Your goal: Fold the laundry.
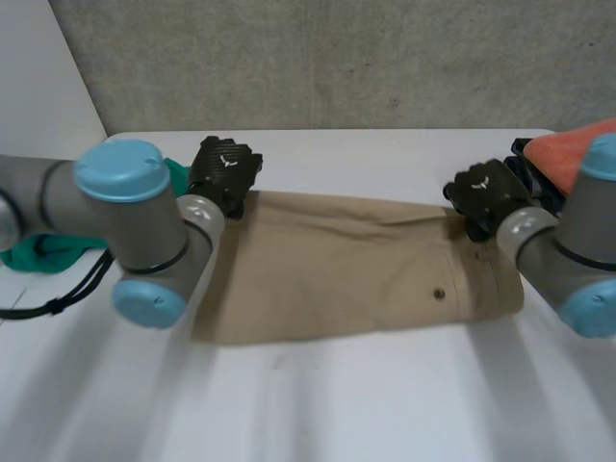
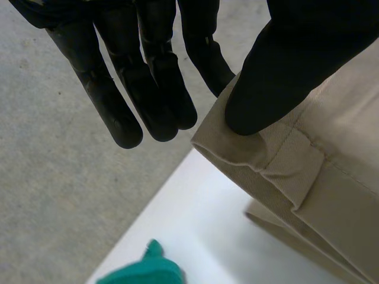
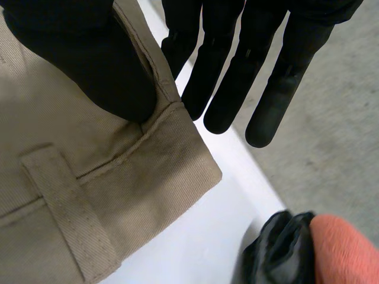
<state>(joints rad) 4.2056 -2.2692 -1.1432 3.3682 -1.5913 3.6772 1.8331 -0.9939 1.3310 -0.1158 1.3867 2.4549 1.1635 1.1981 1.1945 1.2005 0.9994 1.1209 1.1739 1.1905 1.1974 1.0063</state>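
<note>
A khaki pair of shorts [image 1: 356,269] is held up by both my hands over the middle of the white table [image 1: 337,404], with a small dark button near its right end. My left hand [image 1: 223,173] is at the far left corner. In the left wrist view its thumb [image 2: 278,71] presses on the waistband corner [image 2: 266,165] beside a belt loop, with a finger under the cloth. My right hand [image 1: 486,192] is at the far right corner. There its thumb [image 3: 89,53] pinches the waistband corner [image 3: 172,160] against the fingers behind.
A green cloth [image 1: 48,250] lies at the left behind my left arm, also near the table edge [image 2: 142,269]. An orange cloth [image 1: 568,149] on a dark item [image 3: 278,248] sits at the far right. The table's far edge is just beyond both hands.
</note>
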